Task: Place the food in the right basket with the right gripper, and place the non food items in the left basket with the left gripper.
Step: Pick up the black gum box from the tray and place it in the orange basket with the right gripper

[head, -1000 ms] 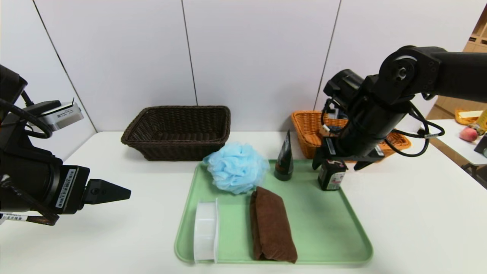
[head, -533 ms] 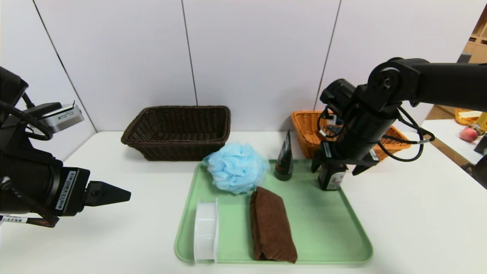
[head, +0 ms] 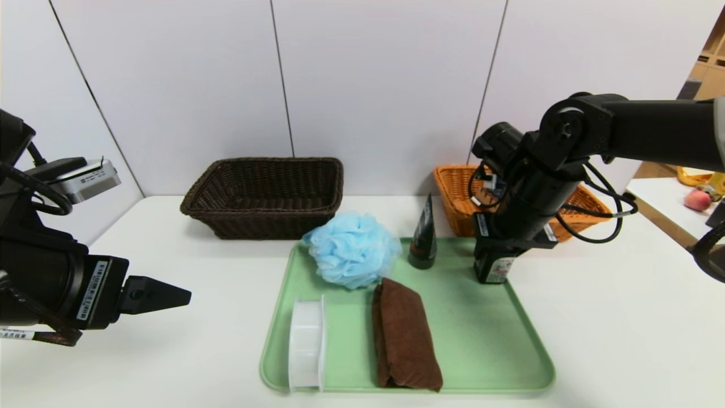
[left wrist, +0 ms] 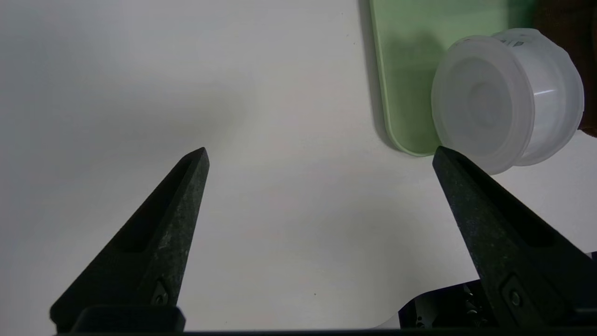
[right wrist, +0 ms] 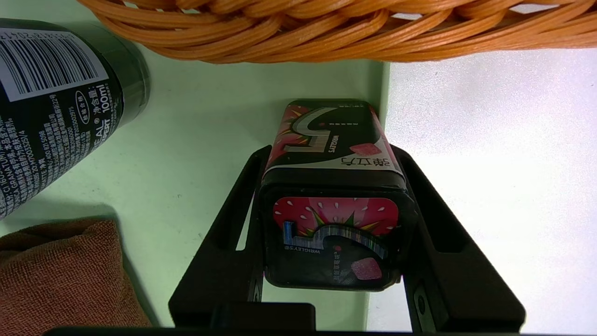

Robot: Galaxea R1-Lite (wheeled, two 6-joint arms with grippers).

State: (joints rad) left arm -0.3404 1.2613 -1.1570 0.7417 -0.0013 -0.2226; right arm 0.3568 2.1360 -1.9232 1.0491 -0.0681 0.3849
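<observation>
My right gripper (head: 497, 252) is shut on the small black carton (head: 496, 267), which stands at the far right corner of the green tray (head: 493, 340). In the right wrist view both fingers press the sides of the carton (right wrist: 331, 219), with my right gripper (right wrist: 330, 150) close to the orange-tan basket (right wrist: 326, 28). The blue puff (head: 352, 249), black tube (head: 423, 235), brown towel (head: 405, 334) and white tub (head: 307, 343) are on the tray. My left gripper (head: 187, 294) hovers open and empty at the left, near the tub (left wrist: 503, 98). The cake is partly in view in the orange-tan basket.
The dark brown basket (head: 266, 195) stands at the back left of the table and the orange-tan basket (head: 456, 192) at the back right, partly behind my right arm. A side table with a peach (head: 696, 199) is at the far right.
My right gripper has come down over the black carton and its spread fingers have closed on the carton's sides. The left arm has barely shifted.
</observation>
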